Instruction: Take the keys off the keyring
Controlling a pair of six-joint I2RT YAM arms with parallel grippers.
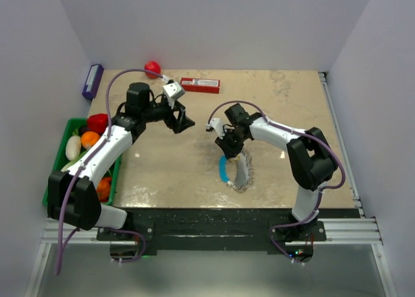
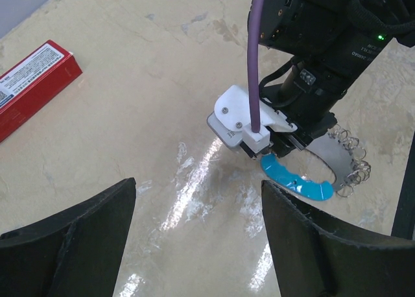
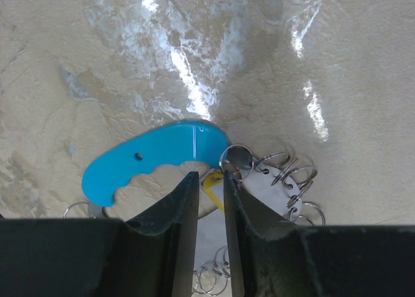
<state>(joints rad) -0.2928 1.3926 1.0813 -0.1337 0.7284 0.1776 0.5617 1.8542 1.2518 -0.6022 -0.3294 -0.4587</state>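
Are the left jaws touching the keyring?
Apart. The top view shows bare table between the open left jaws and the keyring; the left wrist view agrees.

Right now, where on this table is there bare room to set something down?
Free: the far right corner, between the red box and the table's right edge; also the near left, between the green bin and the keyring. Crowded: around the keyring, where the right gripper is down at it.

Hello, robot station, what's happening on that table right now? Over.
Left gripper: fingers wide, empty, hovering. Right gripper: fingers nearly together over the yellow key at the keyring, grip unconfirmed. Red box far back, nothing blocking.
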